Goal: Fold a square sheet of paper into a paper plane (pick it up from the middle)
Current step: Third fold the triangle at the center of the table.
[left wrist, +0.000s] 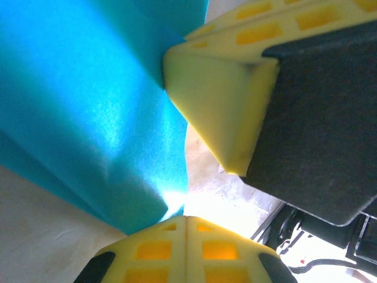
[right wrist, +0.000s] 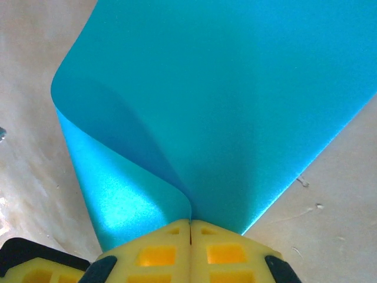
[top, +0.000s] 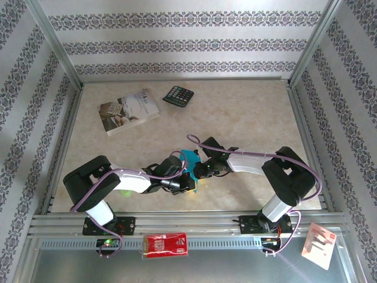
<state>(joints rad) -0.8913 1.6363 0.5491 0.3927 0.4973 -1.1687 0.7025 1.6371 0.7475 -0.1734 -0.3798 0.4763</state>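
The turquoise square sheet of paper is held up off the table near its front middle, between both grippers. In the right wrist view the sheet curls over in a soft fold, and the fold runs into the seam of my right gripper, which is shut on it. In the left wrist view the sheet hangs at the left. Its lower corner ends in the closed tips of my left gripper. The right gripper's yellow fingers sit close above. The grippers nearly touch. A paper plane is out of view.
A pale printed book and a black calculator lie at the back left. A red packet and a white card rest on the metal shelf in front of the arm bases. Patterned walls close in three sides.
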